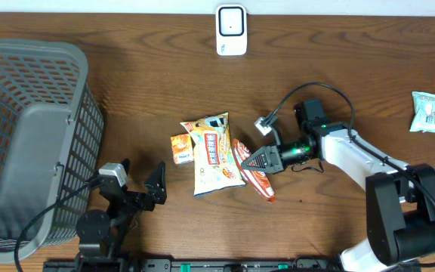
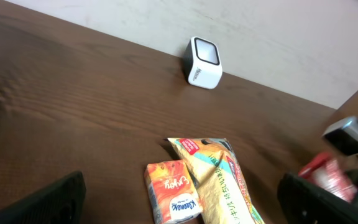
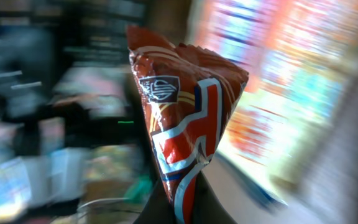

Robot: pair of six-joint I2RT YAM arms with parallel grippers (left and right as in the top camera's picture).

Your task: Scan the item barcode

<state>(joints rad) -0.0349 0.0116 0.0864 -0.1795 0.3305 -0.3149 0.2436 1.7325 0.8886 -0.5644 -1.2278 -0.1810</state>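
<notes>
Grip's on: we see our right claw (image 1: 259, 159) clamped on the red crinkly plastic snack packet (image 1: 257, 181), around 6 o'clock of the white boxy scanner (image 1: 231, 30); left claw (image 1: 138, 177) spread wide.

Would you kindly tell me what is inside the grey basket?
In the basket, only bare grey floor shows; no item visible. Its mesh walls cover the floor's edges.

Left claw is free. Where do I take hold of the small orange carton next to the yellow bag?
Probably by its two short ends, from above. The orange carton lies flat with one long side close against the yellow bag, so no finger fits there; both ends look clear. The open left claw sits on its free side.
</notes>
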